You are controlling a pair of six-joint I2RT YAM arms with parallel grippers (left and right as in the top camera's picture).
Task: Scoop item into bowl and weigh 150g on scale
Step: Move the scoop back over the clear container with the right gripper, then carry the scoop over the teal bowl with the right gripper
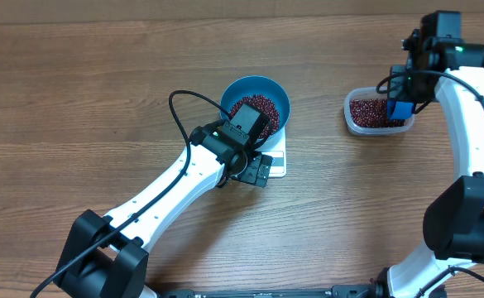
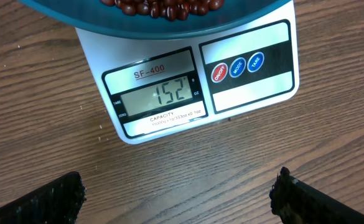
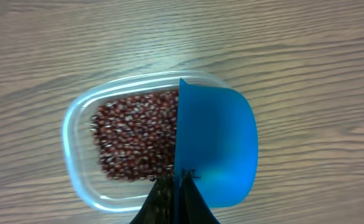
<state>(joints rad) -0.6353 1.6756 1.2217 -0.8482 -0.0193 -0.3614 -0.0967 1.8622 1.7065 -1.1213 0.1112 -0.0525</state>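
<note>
Two arms show from overhead. The left gripper [image 1: 259, 171] hovers at the near edge of the scale [image 1: 278, 162], which sits at the table's [image 1: 76, 99] middle. The bowl [image 1: 268, 89] rests on the scale with beans [image 1: 256, 105] heaped inside. Toward the table's far right corner, the right gripper [image 1: 407, 89] holds a blue scoop [image 1: 400, 108] above a clear tub [image 1: 354, 116] of more beans.

Left wrist: the scale's [image 2: 250, 87] display reads 152, and the bowl's [image 2: 76, 20] rim overhangs its top edge, beans [image 2: 163, 7] just visible. The fingers [image 2: 38, 200] stand wide apart over bare wood, gripping nothing.

Right wrist: the fingers [image 3: 169, 202] are pressed together, clamped on the blue scoop [image 3: 216, 149], which hangs over the right end of the clear tub [image 3: 76, 124].
</note>
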